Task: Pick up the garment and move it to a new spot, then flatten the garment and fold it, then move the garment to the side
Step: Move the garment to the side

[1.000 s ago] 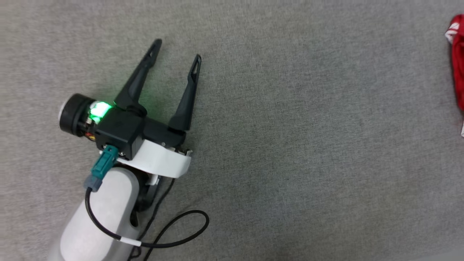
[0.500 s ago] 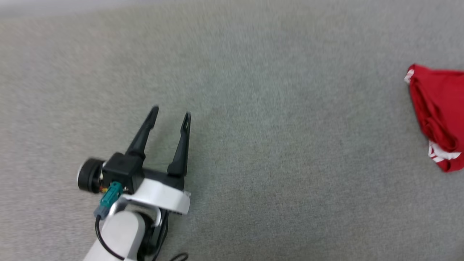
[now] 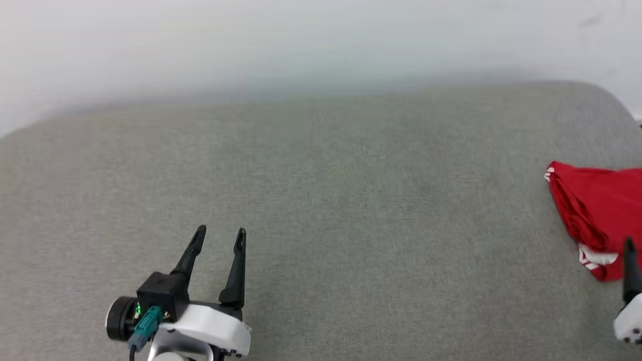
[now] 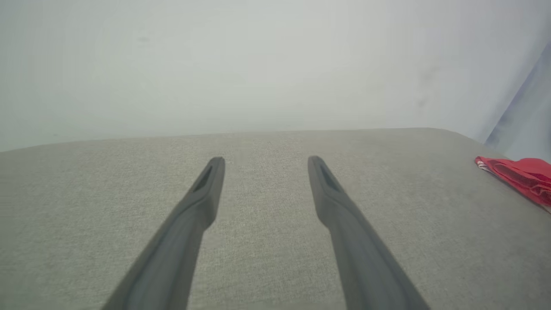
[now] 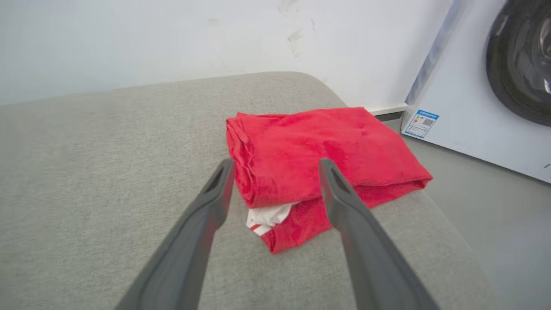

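Note:
The garment (image 3: 597, 215) is a folded red bundle with a white striped hem peeking out below, lying at the right end of the grey cushion (image 3: 351, 200). My left gripper (image 3: 221, 230) stands open at the lower left, far from the garment, with nothing between its fingers. In the left wrist view that gripper (image 4: 265, 160) points along bare fabric, and the garment (image 4: 523, 172) lies far off to the right. My right gripper (image 5: 277, 163) is open, hovering just short of the garment (image 5: 310, 150), apart from it. One of its fingers (image 3: 630, 271) shows at the head view's right edge.
A white wall (image 3: 301, 45) runs behind the cushion's far edge. Past the cushion's rounded right end are grey floor (image 5: 495, 224) and a white washing machine (image 5: 473, 107) with a dark door. The cushion's whole middle is bare fabric.
The head camera has tilted up, so the wall, the cushion's far edge and more of the garment have come into view. A right gripper finger now shows at the right edge. The left gripper stays open.

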### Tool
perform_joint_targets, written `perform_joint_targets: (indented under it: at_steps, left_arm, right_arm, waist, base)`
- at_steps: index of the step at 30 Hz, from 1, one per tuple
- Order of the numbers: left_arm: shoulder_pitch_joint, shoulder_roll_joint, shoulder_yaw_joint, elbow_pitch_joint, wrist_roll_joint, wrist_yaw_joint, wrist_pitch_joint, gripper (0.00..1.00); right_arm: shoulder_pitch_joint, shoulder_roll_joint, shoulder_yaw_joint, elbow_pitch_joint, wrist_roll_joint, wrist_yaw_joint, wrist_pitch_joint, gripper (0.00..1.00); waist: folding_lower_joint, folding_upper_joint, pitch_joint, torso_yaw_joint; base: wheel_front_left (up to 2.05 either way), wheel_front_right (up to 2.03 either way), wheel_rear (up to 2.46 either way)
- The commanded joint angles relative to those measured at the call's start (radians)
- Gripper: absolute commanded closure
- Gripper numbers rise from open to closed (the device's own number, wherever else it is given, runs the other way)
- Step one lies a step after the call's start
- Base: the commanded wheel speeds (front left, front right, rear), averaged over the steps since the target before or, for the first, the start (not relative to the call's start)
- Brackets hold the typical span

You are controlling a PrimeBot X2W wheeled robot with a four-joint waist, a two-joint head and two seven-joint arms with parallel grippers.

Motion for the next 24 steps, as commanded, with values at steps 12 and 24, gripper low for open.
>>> perform_joint_targets:
  at_steps: [12,24]
  left_arm:
    - [0.077,0.003,0.041,0.012,-0.008,0.023,-0.007,0.00]
    - [0.114,0.020,0.060,0.014,-0.009,0.031,-0.007,0.00]
  right_arm:
    - [0.163,0.118,0.178,-0.272,0.039,-0.001,0.026,0.00]
    - [0.259,0.172,0.272,-0.429,0.010,-0.001,0.043,0.00]
  waist:
    - [0.0003,-0.0001,-0.112,0.088]
    - [0.0003,-0.0001,-0.144,0.097]
  base:
    - [0.00,0.00,0.00]
    - [0.00,0.00,0.00]
